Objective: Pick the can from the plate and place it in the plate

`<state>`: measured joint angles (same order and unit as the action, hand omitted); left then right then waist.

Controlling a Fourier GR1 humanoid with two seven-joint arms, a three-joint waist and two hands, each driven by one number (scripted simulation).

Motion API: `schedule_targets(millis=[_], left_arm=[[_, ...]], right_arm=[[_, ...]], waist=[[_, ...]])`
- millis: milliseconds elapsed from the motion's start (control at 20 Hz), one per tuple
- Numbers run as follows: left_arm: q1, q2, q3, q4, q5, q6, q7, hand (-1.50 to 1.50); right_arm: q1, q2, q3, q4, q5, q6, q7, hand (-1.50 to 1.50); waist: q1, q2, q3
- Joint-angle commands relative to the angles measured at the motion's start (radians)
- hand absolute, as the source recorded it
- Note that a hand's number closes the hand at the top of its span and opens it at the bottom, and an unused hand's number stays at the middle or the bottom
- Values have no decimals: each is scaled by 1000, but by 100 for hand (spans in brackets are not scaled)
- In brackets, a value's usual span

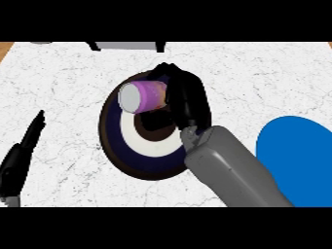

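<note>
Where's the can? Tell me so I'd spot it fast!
Look at the white marble counter, then the dark plate with a white ring in its middle. Over its far side, the right hand curls round the can: the only pink-purple thing, tipped sideways with a grey end.

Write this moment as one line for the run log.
right hand: shut on can | can: tilted, over dark plate | blue plate: at right | left hand: open, resting at left
</note>
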<state>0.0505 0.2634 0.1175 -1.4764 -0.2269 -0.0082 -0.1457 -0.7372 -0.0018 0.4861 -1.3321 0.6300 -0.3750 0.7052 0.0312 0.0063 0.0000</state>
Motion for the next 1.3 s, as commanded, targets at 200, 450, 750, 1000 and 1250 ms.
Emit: schedule_targets(millis=[200, 450, 750, 1000, 1250], left_arm=[[-17, -4, 27, 52, -9, 4, -31, 0], [2, 19, 31, -4, 7, -29, 17, 0], [18, -3, 37, -62, 2, 0, 49, 0], [28, 5, 55, 20, 5, -8, -40, 0], [3, 22, 71, -3, 21, -29, 19, 0]], right_arm=[[-120, 2, 96, 229, -183, -231, 9, -150], [-67, 2, 45, 198, -246, -431, -157, -150], [20, 2, -46, 50, -203, -551, -127, -150], [220, -71, -173, -149, -436, -504, -365, -150], [478, -146, -238, -345, -621, -386, -623, -150]], waist=[[-12, -3, 0], [-8, -2, 1], [-33, -10, 1], [-40, -3, 2], [-48, -5, 3]])
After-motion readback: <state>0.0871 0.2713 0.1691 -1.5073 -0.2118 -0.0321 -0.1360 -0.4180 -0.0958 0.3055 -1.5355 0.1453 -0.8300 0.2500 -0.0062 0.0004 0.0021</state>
